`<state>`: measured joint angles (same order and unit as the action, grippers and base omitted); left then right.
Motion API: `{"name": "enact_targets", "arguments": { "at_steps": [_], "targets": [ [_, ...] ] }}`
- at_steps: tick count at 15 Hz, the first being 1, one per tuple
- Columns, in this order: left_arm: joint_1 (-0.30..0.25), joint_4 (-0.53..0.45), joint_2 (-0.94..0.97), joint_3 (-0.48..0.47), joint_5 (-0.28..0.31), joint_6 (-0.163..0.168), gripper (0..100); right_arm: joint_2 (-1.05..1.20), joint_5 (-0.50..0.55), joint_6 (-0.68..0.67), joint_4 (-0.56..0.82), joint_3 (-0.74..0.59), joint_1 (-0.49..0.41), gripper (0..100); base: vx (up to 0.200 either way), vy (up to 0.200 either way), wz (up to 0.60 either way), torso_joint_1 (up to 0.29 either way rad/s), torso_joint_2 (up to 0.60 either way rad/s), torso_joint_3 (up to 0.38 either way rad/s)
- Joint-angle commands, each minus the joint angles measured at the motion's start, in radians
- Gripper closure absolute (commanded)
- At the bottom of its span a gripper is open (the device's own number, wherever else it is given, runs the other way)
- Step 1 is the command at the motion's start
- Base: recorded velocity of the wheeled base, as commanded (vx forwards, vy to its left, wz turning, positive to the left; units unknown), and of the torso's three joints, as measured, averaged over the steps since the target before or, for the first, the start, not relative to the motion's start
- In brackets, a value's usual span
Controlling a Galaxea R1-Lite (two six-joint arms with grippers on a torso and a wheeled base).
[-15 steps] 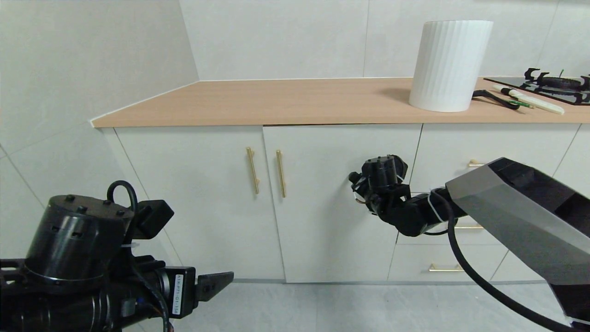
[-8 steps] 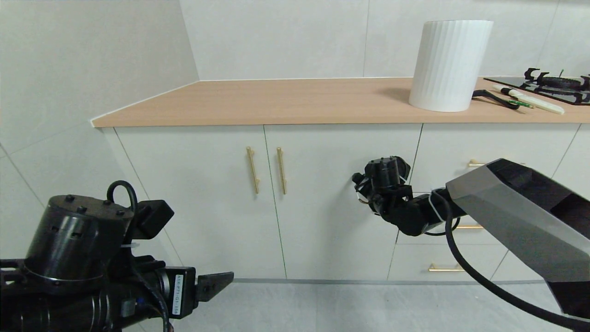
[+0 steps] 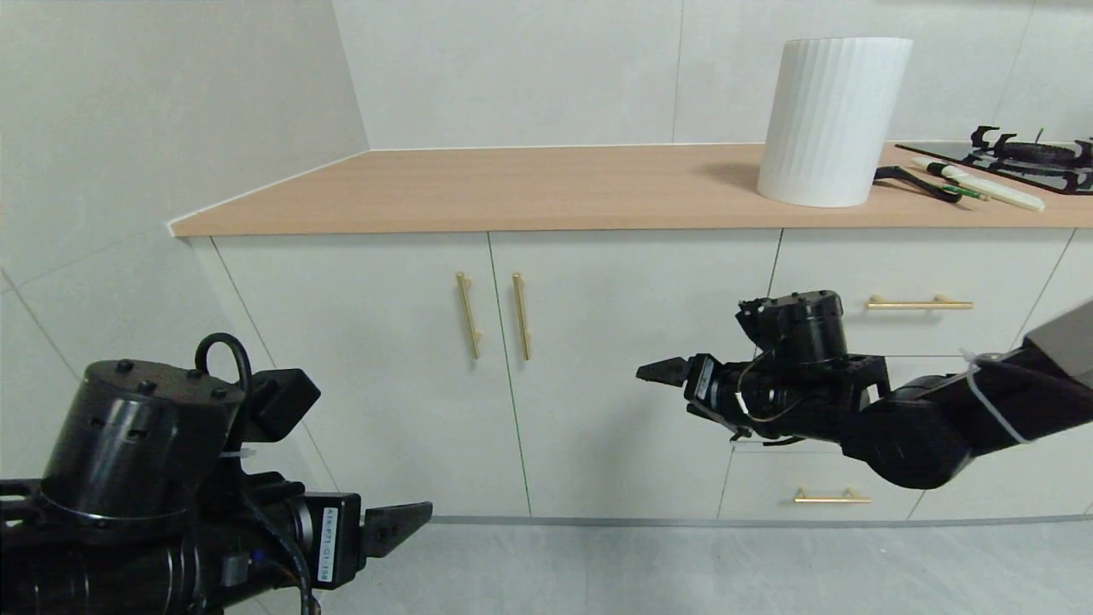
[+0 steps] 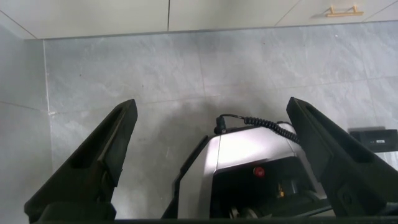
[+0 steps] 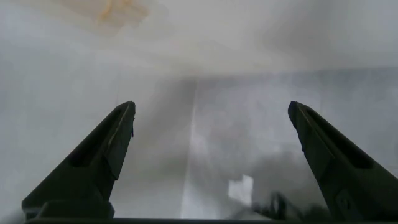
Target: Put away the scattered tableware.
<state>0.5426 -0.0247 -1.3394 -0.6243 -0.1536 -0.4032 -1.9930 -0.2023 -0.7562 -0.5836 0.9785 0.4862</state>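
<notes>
The scattered tableware lies on the wooden counter at the far right: a black-handled utensil and a cream-handled utensil with a small green piece between them. A tall white ribbed holder stands just left of them. My right gripper hangs below counter height in front of the white cabinet doors, pointing left, open and holding nothing. My left gripper sits low at the near left over the grey floor, open with nothing in it.
A black stove grate is at the counter's far right end. Two gold door handles are on the cabinet doors, and gold drawer handles sit to the right. The left half of the counter is bare wood.
My right arm has swung right, and its gripper turned from facing the cabinet to pointing left, uncovering the upper drawer handle. The left arm has stayed put.
</notes>
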Motion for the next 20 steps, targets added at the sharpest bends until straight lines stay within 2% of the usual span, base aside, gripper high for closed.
{"name": "enact_targets", "arguments": {
  "at_steps": [1,2,4,7,8,9,10,11,12,13,14,15,16,18,19,20],
  "targets": [
    [-0.001,0.000,0.011,-0.003,-0.001,0.000,0,0.106,0.014,0.020,-0.001,-0.050,-0.001,0,0.000,0.000,0.00,0.000,0.00,0.000],
    [-0.001,-0.001,0.052,-0.008,-0.003,0.004,0,0.151,0.069,0.103,-0.002,-0.083,-0.003,0,0.000,0.000,0.00,0.000,0.00,0.000],
    [-0.006,0.000,0.151,-0.006,-0.001,0.060,0,0.335,0.167,0.189,-0.002,-0.190,-0.015,0,0.000,0.000,0.00,0.000,0.00,0.000],
    [-0.026,0.000,0.296,0.015,-0.041,0.067,0,0.589,0.238,0.287,0.005,-0.330,-0.028,0,0.000,0.000,0.00,0.000,0.00,0.000],
    [-0.027,-0.001,0.397,0.034,-0.050,0.069,0,0.697,0.308,0.354,0.002,-0.408,-0.028,0,0.000,0.000,0.00,0.000,0.00,0.000],
    [-0.039,-0.006,0.493,0.061,-0.052,0.087,0,0.807,0.357,0.428,0.002,-0.477,-0.028,0,0.000,0.000,0.00,0.000,0.00,0.000],
    [-0.075,-0.008,0.580,0.092,-0.052,0.122,0,0.924,0.383,0.491,0.007,-0.541,-0.028,0,0.000,0.000,0.00,0.000,0.00,0.000],
    [-0.125,-0.011,0.669,0.118,-0.052,0.178,0,1.056,0.394,0.544,0.018,-0.590,-0.028,0,0.000,0.000,0.00,0.000,0.00,0.000],
    [-0.165,-0.015,0.750,0.132,-0.052,0.216,0,1.177,0.406,0.577,0.057,-0.621,-0.032,0,0.000,0.000,0.00,0.000,0.00,0.000],
    [-0.199,-0.034,0.852,0.129,-0.052,0.248,0,1.312,0.437,0.603,0.160,-0.647,-0.090,0,0.000,0.000,0.00,0.000,0.00,0.000],
    [-0.228,-0.060,0.927,0.124,-0.052,0.276,0,1.412,0.432,0.618,0.246,-0.664,-0.186,0,0.000,0.000,0.00,0.000,0.00,0.000],
    [-0.228,-0.060,0.927,0.124,-0.052,0.276,0,1.412,0.432,0.618,0.246,-0.664,-0.186,0,0.000,0.000,0.00,0.000,0.00,0.000],
    [-0.308,-0.106,1.049,0.123,-0.050,0.339,0,1.600,0.408,0.626,0.380,-0.658,-0.274,0,0.000,0.000,0.00,0.000,0.00,0.000],
    [-0.345,-0.130,1.155,0.118,-0.050,0.392,0,1.740,0.412,0.679,0.447,-0.647,-0.333,0,0.000,0.000,0.00,0.000,0.00,0.000],
    [-0.360,-0.141,1.184,0.118,-0.052,0.409,0,1.777,0.412,0.698,0.464,-0.647,-0.356,0,0.000,0.000,0.00,0.000,0.00,0.000],
    [-0.383,-0.178,1.244,0.121,-0.052,0.445,0,1.847,0.414,0.716,0.518,-0.649,-0.400,0,0.000,0.000,0.00,0.000,0.00,0.000]
  ]
}}
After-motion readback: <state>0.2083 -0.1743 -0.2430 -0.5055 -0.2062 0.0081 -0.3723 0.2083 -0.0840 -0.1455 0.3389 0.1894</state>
